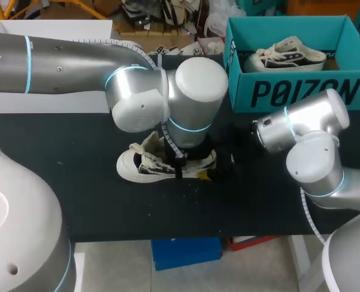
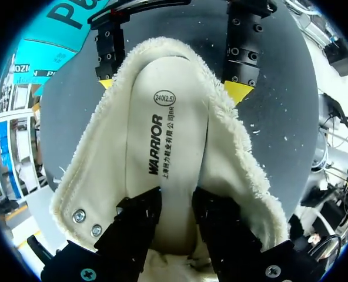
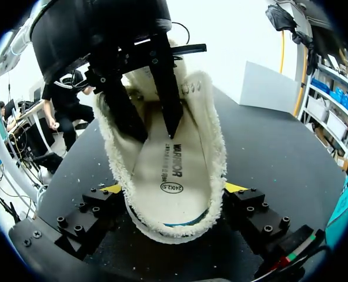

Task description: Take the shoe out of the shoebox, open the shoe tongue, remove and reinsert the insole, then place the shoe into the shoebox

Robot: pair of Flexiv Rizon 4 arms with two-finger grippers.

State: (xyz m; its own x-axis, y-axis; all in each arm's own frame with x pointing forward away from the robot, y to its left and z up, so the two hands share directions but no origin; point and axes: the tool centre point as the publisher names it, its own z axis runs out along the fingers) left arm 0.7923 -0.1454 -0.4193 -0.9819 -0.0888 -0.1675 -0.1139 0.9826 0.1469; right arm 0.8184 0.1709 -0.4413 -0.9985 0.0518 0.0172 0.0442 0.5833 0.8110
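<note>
At the middle of the black table [image 1: 76,201] stands the shoe [image 1: 168,164], its heel clamped from both sides by the right gripper [image 3: 174,191], the left gripper [image 2: 174,220] inside it with fingers part open at the insole [image 2: 162,135]; farther back the shoebox [image 1: 301,91] holds a second shoe [image 1: 284,55].

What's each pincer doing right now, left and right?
Left pincer: down inside the shoe, at the insole; part open.
Right pincer: closed on the shoe's heel, holding it on the table.
</note>
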